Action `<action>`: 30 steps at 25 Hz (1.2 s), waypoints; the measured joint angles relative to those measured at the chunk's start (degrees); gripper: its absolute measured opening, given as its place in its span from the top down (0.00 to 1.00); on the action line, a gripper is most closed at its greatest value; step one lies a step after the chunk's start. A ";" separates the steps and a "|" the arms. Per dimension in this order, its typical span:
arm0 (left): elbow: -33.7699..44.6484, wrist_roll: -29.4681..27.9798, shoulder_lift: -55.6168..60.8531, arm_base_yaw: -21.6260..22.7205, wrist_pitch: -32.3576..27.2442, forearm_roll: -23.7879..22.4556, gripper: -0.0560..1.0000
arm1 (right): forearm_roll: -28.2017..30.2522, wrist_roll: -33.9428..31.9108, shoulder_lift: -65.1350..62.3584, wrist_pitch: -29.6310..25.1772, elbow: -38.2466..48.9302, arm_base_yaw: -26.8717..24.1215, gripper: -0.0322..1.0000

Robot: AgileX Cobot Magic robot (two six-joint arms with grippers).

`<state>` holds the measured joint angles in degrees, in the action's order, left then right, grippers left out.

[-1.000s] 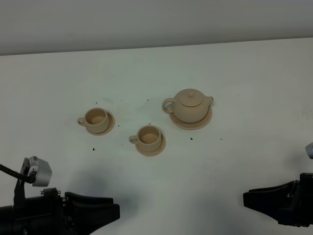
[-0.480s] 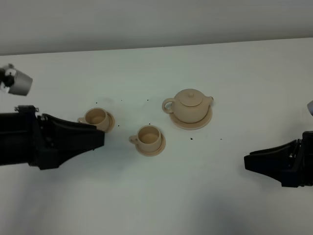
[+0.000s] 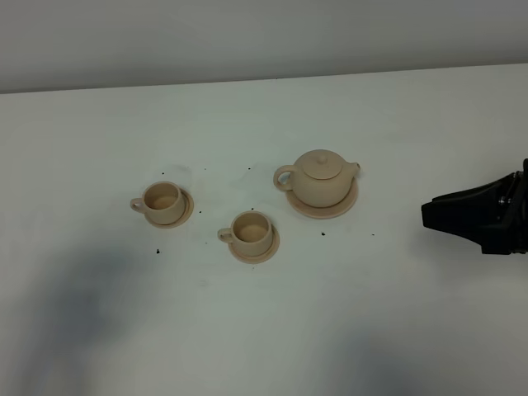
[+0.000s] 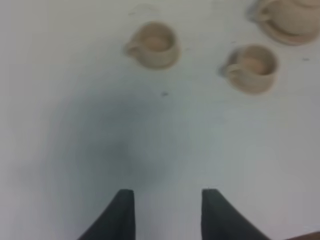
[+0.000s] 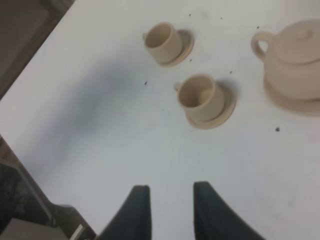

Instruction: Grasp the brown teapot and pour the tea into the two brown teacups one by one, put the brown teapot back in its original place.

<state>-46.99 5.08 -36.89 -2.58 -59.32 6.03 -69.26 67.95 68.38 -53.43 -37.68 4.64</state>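
The teapot (image 3: 322, 179) sits on its saucer (image 3: 350, 206) just right of frame centre, with its handle toward the middle cup (image 3: 251, 232) and the left cup (image 3: 162, 200). The right gripper (image 3: 427, 213), spread and empty at the right edge, meets the spout side first and could knock the pot or lid before reaching the handle. The left gripper (image 4: 167, 196) is likewise released, and the table (image 3: 396, 313) lies bare across the lower frame, its far edge well behind the pot.

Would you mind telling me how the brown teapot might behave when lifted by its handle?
The teapot looks like rigid, smooth ceramic, so probably slippery and breakable. Its knobbed lid may slide off when tipped. Held by the loop handle, its squat body would likely sag spout-down.
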 joint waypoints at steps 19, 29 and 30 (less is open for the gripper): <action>17.94 -8.48 25.96 0.00 -0.79 -9.96 0.60 | 0.21 -0.43 0.00 -0.49 -0.17 0.00 0.74; 18.05 -8.73 30.70 0.00 -0.23 -9.96 0.60 | 0.17 -0.54 0.00 0.19 -0.17 0.00 0.74; 18.05 -8.79 32.01 0.00 -0.16 -9.96 0.60 | 0.17 -0.54 0.00 0.58 -0.17 0.00 0.74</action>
<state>-28.94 -3.71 -4.87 -2.58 -59.48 -3.93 -69.09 67.40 68.38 -52.86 -37.84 4.64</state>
